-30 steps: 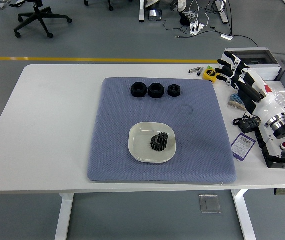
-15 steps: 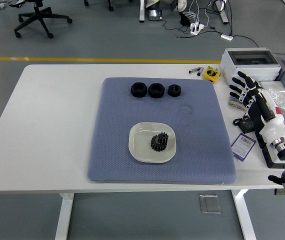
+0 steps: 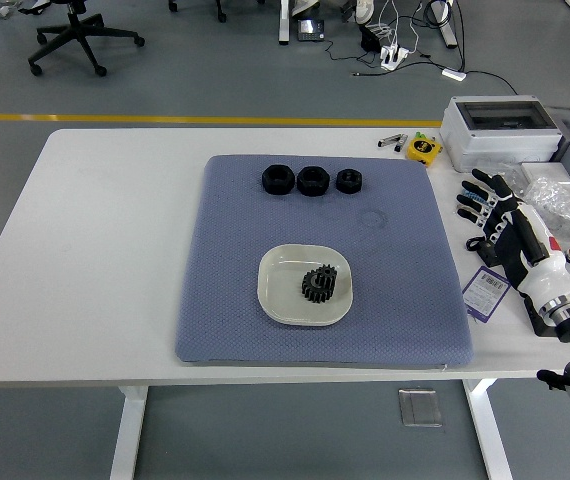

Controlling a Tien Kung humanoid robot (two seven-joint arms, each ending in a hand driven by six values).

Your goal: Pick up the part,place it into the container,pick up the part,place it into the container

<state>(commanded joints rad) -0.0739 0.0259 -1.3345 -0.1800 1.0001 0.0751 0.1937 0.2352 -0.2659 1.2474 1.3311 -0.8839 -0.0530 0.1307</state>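
Observation:
A black gear (image 3: 319, 283) lies in the white square dish (image 3: 280, 296) near the front of the blue-grey mat (image 3: 235, 250). Three black nut-like parts (image 3: 278, 180) (image 3: 313, 180) (image 3: 349, 181) sit in a row at the mat's far edge. My right hand (image 3: 487, 206) hovers off the mat's right side, over the table's right part, fingers spread and holding nothing. The left arm does not show.
A grey electrical box (image 3: 500, 125), a yellow tape measure (image 3: 423, 148), a crumpled plastic bag (image 3: 555, 195), a purple-edged label card (image 3: 485, 291) and a small black adapter crowd the table's right side. The white table (image 3: 105, 250) stretches bare left of the mat.
My right arm has drawn back toward the near right corner and dropped lower; the hand moved from beside the grey box down to the label card area. The parts have not moved.

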